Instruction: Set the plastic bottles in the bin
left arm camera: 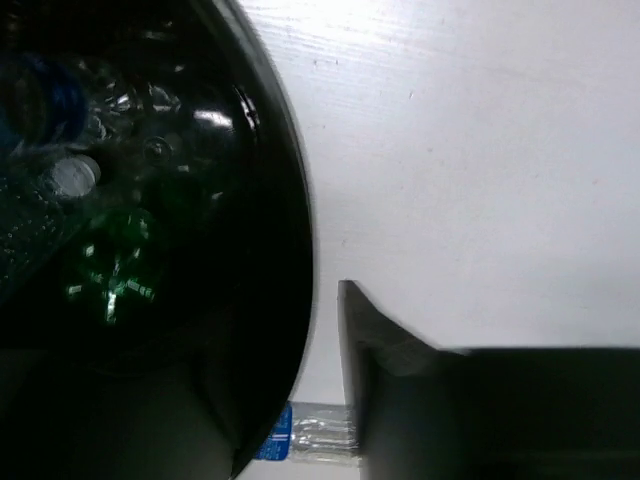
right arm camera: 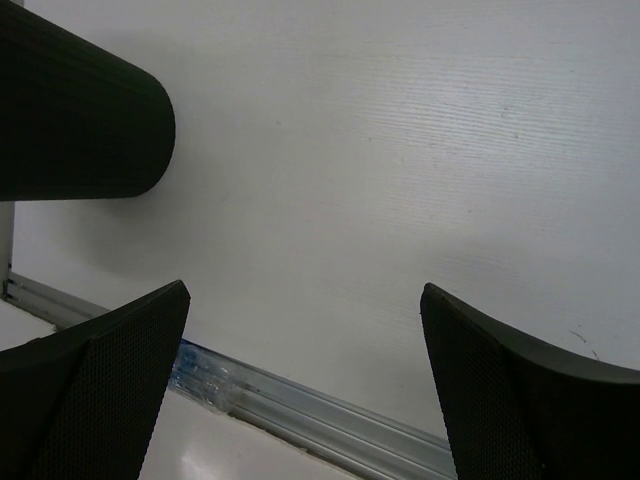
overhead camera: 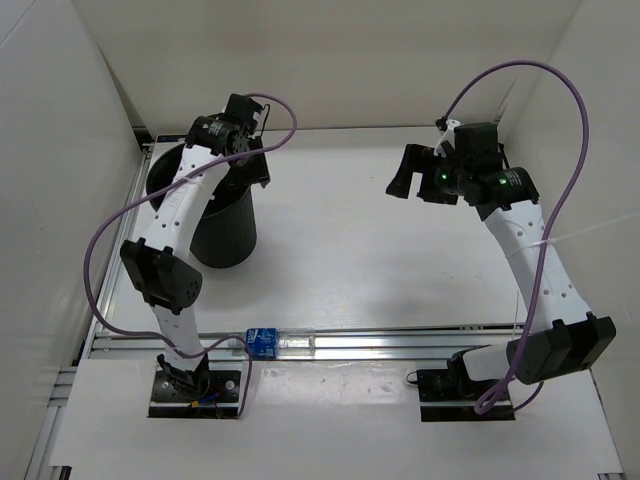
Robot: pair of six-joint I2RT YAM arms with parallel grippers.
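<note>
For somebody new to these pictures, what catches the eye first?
The black bin stands at the table's far left with the left arm bent over it; inside lie a green bottle and clear bottles. One clear bottle with a blue label lies alone on the metal rail at the near edge. The right gripper hangs open over bare table.

The bin is round and black, and it gets thinner toward the bottom. It stands upright at the far left of the table. Down in the dark inside it lies a green bottle. Just beside that is a clear bottle with a white cap, and there is some blue above it. How many clear ones are in there is hard to tell. One loose bottle, clear with a blue label, lies on its side on the metal rail at the near edge, well apart from the bin.
</note>
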